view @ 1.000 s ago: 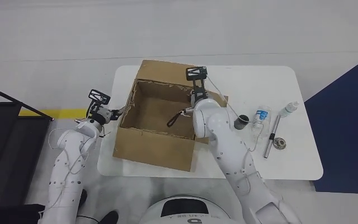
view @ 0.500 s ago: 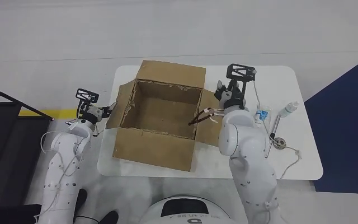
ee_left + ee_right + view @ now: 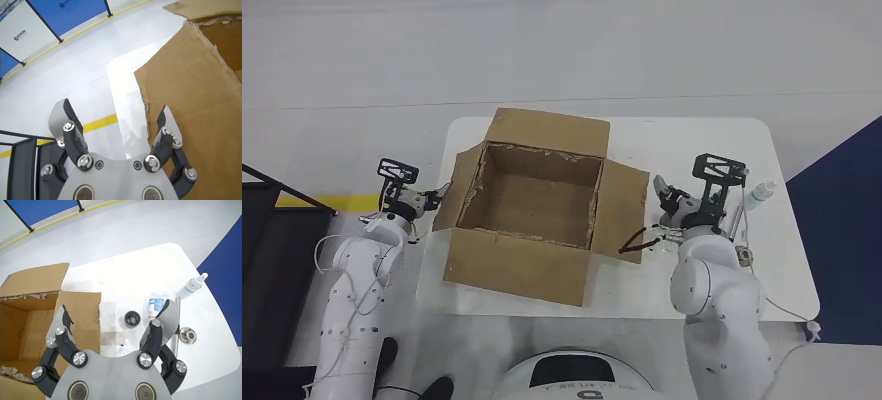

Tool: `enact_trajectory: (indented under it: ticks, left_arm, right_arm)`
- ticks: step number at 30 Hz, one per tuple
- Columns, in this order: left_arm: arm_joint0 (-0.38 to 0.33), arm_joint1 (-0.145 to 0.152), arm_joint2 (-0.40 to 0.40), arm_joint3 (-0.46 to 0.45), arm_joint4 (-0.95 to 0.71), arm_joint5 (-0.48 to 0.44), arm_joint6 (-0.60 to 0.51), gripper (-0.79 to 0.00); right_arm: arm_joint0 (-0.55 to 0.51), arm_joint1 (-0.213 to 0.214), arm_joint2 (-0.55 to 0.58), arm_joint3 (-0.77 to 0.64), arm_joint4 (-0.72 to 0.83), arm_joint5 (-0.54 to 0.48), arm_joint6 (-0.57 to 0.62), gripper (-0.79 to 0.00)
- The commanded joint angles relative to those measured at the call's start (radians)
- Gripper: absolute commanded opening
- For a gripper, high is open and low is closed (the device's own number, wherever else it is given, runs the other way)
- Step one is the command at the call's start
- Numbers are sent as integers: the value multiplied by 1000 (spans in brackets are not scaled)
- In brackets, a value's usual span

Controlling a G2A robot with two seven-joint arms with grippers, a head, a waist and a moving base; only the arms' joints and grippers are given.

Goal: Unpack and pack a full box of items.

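1. Cardboard box [image 3: 517, 268] stands open on the white table [image 3: 208, 323] with its flaps folded outward. Its floor shows bare, so we judge the unpacking done and the repacking not yet begun.
2. Five items lie on the table beyond the box's right flap: a black ring [image 3: 132, 319], a clear bottle [image 3: 156, 303] on its side, a spray bottle [image 3: 190, 288], a steel rod [image 3: 174, 344] and, just beside the rod, a steel flange [image 3: 187, 336].
3. We find the right gripper [image 3: 115, 305] above the table between that flap and the items, its jaws spread wide and holding nothing.
4. We find the left gripper [image 3: 115, 106] just beside the edge of the left flap, equally wide and equally empty.
5. Handling, as we judge it:
   - The clear bottle looks light, thin-walled and prone to roll, so we would close gently across its middle.
   - The spray bottle is best taken by the body (never by the nozzle).
   - The rod is stiff and slim and lies flat on the table, so the fingers must straddle it at mid-length.
   - The flange looks dense and smooth and wants a firm grip across its rim.
   - The ring stands with its opening upward, and we would pinch across its outer wall.
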Motion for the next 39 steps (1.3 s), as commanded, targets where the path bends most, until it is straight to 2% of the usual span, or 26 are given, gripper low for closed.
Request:
enact_trajectory:
  ticks: [1, 3, 6, 9, 12, 16, 17, 19, 20, 22, 25, 30, 39]
  left_arm:
    - [0, 0, 0, 0, 0, 0, 0, 0]
    - [0, 0, 0, 0, 0, 0, 0, 0]
    - [0, 0, 0, 0, 0, 0, 0, 0]
    - [0, 0, 0, 0, 0, 0, 0, 0]
    - [0, 0, 0, 0, 0, 0, 0, 0]
    - [0, 0, 0, 0, 0, 0, 0, 0]
    - [0, 0, 0, 0, 0, 0, 0, 0]
    - [0, 0, 0, 0, 0, 0, 0, 0]
    - [0, 0, 0, 0, 0, 0, 0, 0]
    - [0, 0, 0, 0, 0, 0, 0, 0]
    - [0, 0, 0, 0, 0, 0, 0, 0]
    - [0, 0, 0, 0, 0, 0, 0, 0]
    - [0, 0, 0, 0, 0, 0, 0, 0]
  right_arm:
    - [-1, 0, 3, 0, 2, 2, -4, 0]
    - [-13, 0, 33, -7, 44, 5, -5, 0]
    - [-38, 7, 146, -18, 101, -32, 59, 0]
    - [-34, 18, 203, 26, 49, -140, 153, 0]
    - [17, 20, 187, 101, 27, -170, 226, 0]
    - [141, 15, 135, 266, -52, -125, 339, 0]
    - [171, 14, 134, 301, -51, -107, 363, -43]
    - [211, 12, 129, 351, -66, -88, 384, -200]
    - [223, 11, 129, 365, -68, -79, 394, -249]
    - [236, 10, 135, 385, -76, -62, 404, -289]
    - [248, 10, 144, 398, -91, -43, 415, -394]
    - [248, 10, 172, 393, -95, -32, 438, -434]
    - [287, 5, 151, 494, -116, -33, 457, -434]
